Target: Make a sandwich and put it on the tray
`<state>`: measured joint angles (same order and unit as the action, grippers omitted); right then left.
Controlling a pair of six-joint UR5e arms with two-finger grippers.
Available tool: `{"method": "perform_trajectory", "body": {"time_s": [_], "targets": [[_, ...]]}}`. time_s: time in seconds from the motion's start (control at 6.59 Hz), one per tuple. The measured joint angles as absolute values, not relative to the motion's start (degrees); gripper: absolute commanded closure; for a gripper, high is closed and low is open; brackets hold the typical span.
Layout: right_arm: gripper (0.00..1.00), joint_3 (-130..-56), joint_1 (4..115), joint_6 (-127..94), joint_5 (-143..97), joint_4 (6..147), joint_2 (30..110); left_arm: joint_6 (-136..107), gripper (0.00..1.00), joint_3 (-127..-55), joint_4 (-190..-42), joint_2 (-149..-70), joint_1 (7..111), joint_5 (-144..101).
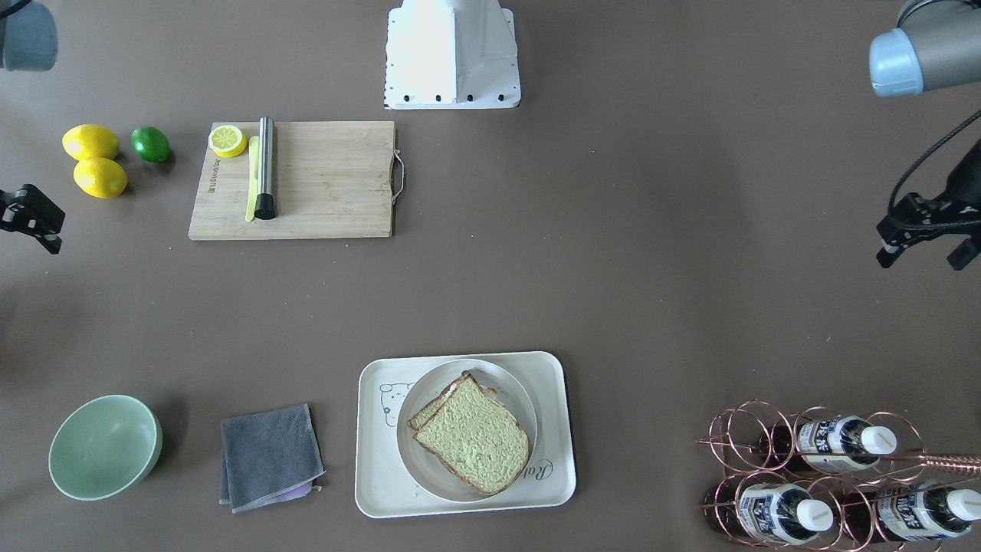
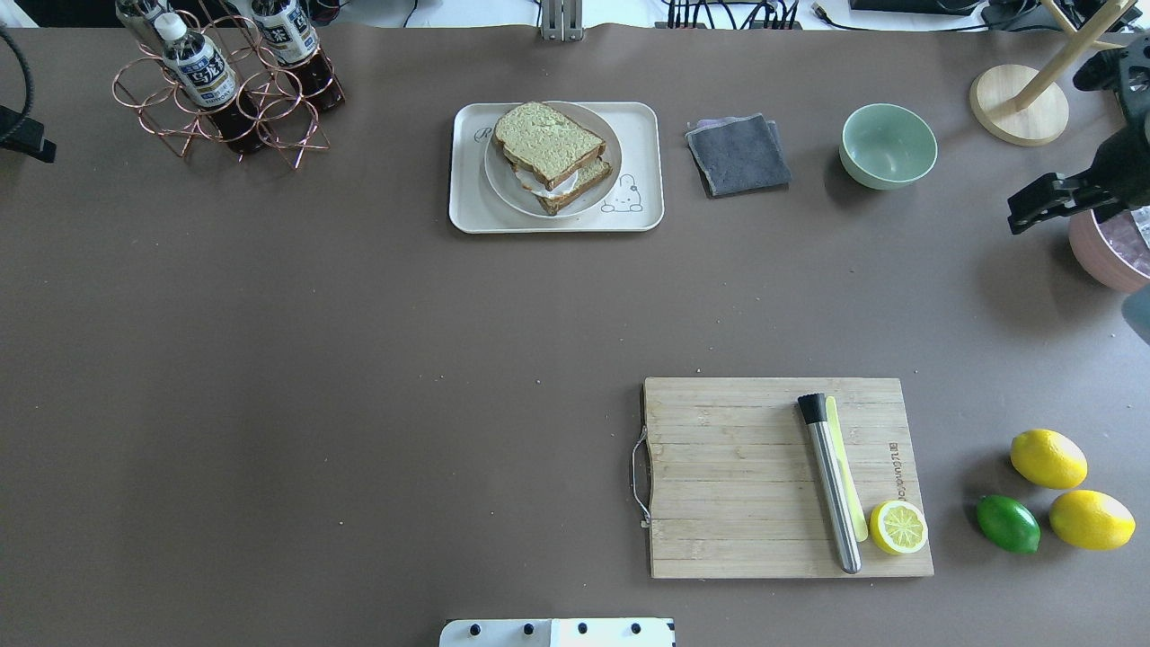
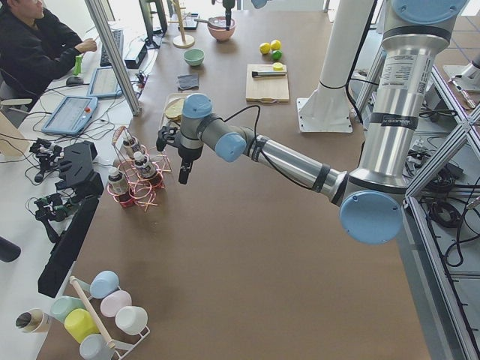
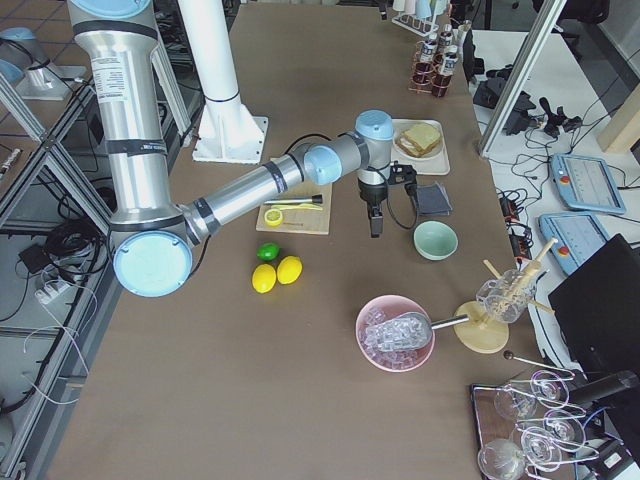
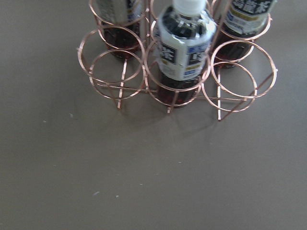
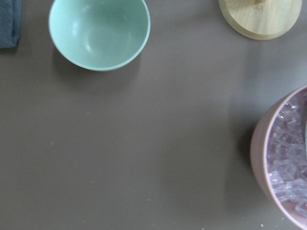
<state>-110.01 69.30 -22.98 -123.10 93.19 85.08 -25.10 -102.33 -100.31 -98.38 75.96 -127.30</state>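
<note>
Your sandwich is stacked on the tray at the far side, and both arms are out at the table's ends.

Nearest the robot's base you have the cutting board (image 2: 737,485) with a steel muddler (image 2: 831,485) and a lemon slice (image 2: 898,527), and two lemons (image 2: 1048,458) and a lime (image 2: 1007,523) just beside it. Further out, the left gripper (image 1: 922,257) hangs over bare table with its fingers spread and nothing in them. The right gripper (image 2: 1029,211) is open and empty too. At the far edge, the sandwich (image 2: 548,148) lies on a round plate (image 2: 497,175) on the tray (image 2: 467,216), with egg white showing between the slices. A grey cloth (image 2: 738,155) and a green bowl (image 2: 888,146) lie to one side of it.
</note>
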Motion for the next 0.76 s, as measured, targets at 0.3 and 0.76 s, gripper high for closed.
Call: {"method": "perform_trajectory", "body": {"time_s": [0.3,0.76], "targets": [[0.00,-103.7,81.9,-6.7,-132.0,93.4,89.0,-12.0,0.02,-97.2,-96.8,-97.8,85.0,-136.3],[0.00,-101.4,89.9,-1.4,-135.9,93.1,94.3,-0.8,0.02,-90.7,-96.6,-95.2,92.1,-144.7]]}}
